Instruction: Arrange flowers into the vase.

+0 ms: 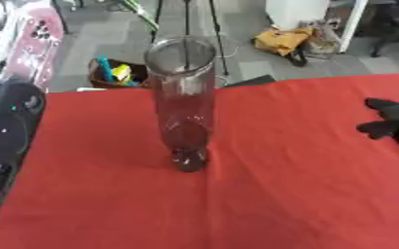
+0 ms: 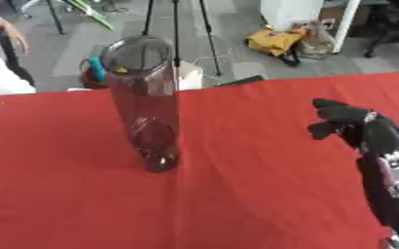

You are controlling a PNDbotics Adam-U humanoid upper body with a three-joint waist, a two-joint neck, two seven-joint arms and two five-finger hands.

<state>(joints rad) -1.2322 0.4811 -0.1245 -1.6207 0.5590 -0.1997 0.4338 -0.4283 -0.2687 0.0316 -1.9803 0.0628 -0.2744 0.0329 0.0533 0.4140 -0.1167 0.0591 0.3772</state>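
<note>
the clear vase [image 1: 182,102] is standing upright on the red table [image 2: 262,194], left of centre. the right hand [image 2: 356,125] is hovering well apart, fingers relaxed, grasping nothing.

Both head eyes look down and forward at the table [image 1: 305,194], sharing the vase [image 1: 182,97]; the right eye also sees the right hand [image 2: 356,126].

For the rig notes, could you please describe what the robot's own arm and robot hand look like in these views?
The right robot hand is black, with dark, glove-like fingers. A silver metal joint sits at its wrist, and the forearm below is black with silvery fittings. No cables or markings can be made out. The left one is partly in view at the left edge of the left eye's picture.
</note>
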